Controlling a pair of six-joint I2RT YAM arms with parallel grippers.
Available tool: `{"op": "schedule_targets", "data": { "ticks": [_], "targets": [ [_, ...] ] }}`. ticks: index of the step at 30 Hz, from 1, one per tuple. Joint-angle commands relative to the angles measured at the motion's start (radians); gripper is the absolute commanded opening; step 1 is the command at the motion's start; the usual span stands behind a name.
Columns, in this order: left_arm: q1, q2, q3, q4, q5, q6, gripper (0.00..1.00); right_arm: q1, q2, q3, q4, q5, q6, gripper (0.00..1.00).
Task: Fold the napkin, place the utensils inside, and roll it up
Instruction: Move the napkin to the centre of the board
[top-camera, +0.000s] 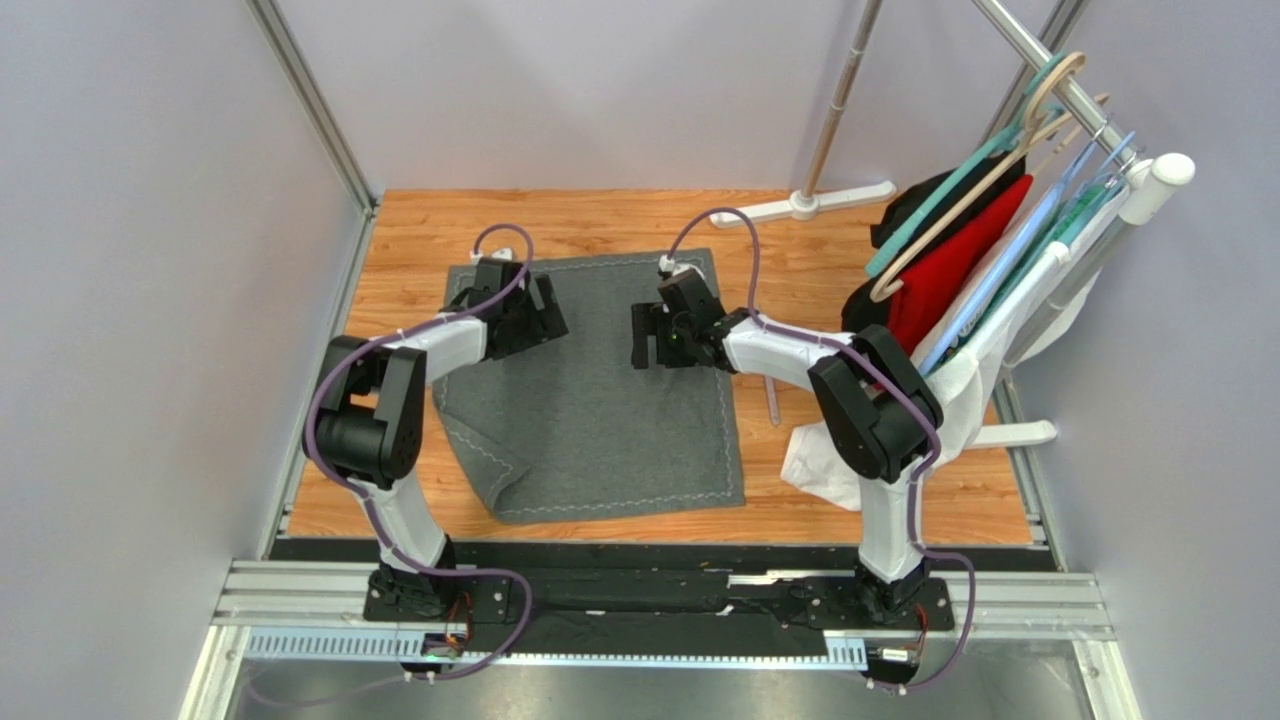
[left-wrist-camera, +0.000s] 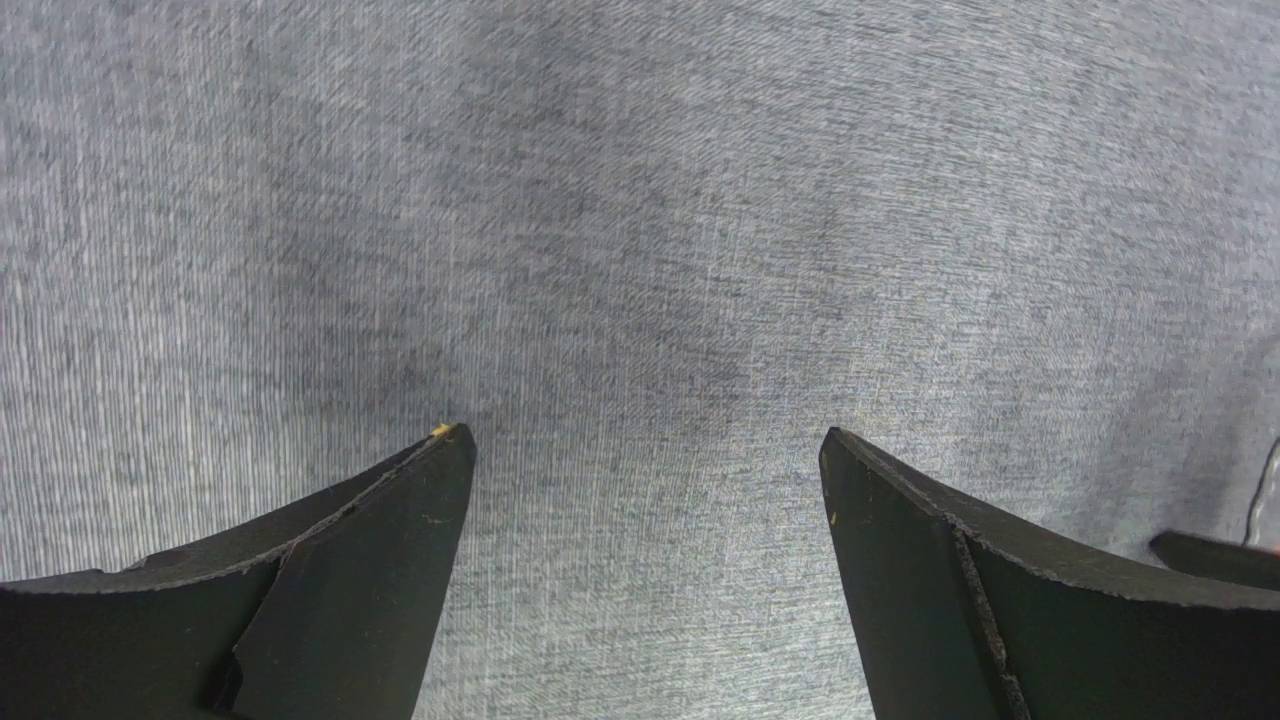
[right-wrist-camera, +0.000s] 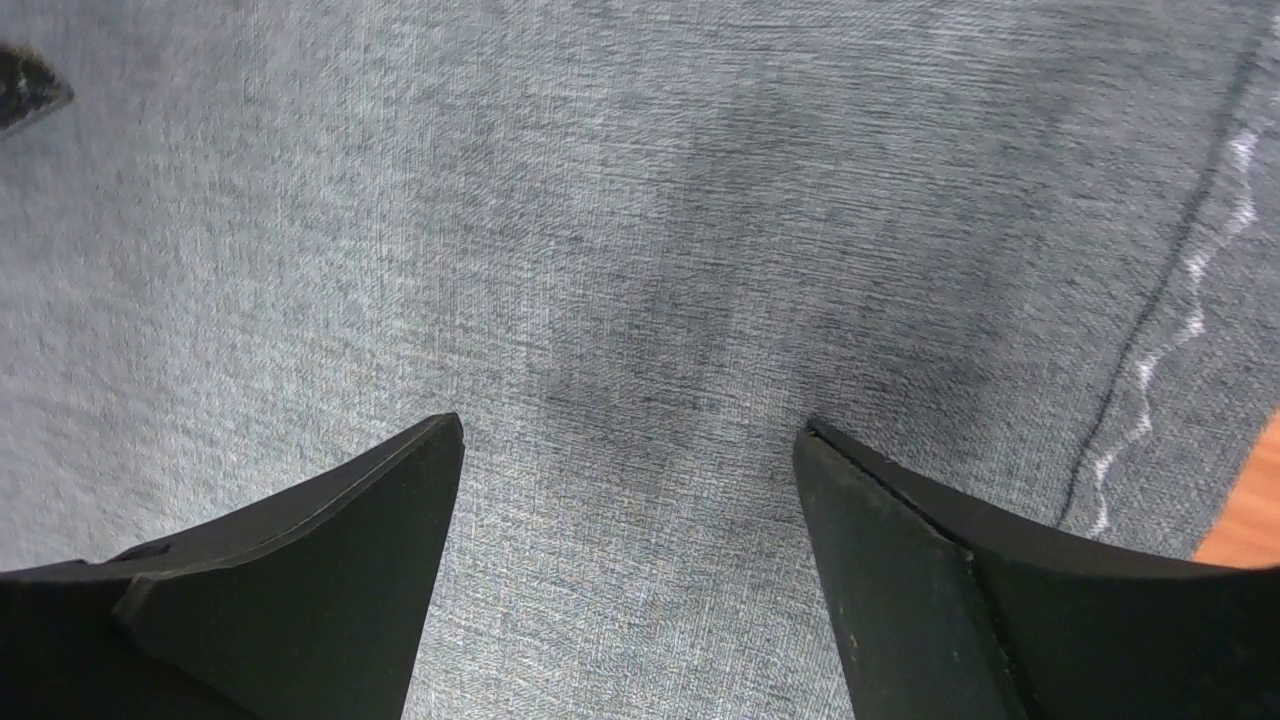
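Napkin (top-camera: 616, 435) lies spread on table (top-camera: 436, 225), near-left corner rumpled. Both wide open & empty, left tool (top-camera: 544, 320) and right tool (top-camera: 649, 338) hover over its far half. Thin pale utensil (top-camera: 772, 402), prob., lies just right of napkin, nearer R arm.

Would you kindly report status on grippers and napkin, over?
Left gripper and right gripper open, empty, over napkin. Napkin spread out, near-left corner folded over. Nothing in the way; white cloth off to the right.
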Motion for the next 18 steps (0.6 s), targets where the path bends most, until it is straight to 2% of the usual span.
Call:
{"op": "schedule_targets", "data": {
  "ticks": [1, 11, 18],
  "targets": [
    [0.006, 0.020, 0.072, -0.016, 0.040, 0.032, 0.95, -0.042, 0.034, 0.032, -0.065, -0.012, 0.048, 0.89],
    [0.002, 0.158, 0.224, -0.071, 0.143, 0.016, 0.93, -0.105, 0.023, 0.020, -0.117, -0.008, 0.065, 0.89],
    [-0.014, 0.210, 0.294, -0.082, 0.158, 0.019, 0.93, -0.126, -0.012, -0.029, -0.120, 0.010, 0.084, 0.89]
  ]
}}
